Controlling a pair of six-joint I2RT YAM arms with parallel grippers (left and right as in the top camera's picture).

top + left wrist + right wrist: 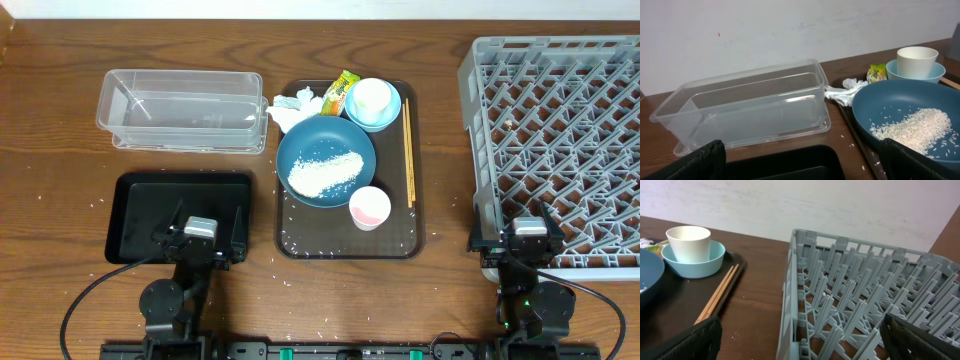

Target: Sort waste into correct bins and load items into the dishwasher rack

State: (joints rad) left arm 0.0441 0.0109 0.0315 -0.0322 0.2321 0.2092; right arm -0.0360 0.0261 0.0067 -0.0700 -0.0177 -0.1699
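Overhead, both jaws gape wide; grainy white rice [325, 173] heaps on the glossy round blue plate [322, 134].

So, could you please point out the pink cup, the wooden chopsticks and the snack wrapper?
pink cup [370, 208]: overhead view, on its inside bottom.
wooden chopsticks [408, 150]: overhead view, at the middle of their length.
yellow-green snack wrapper [340, 94]: overhead view, on its centre.
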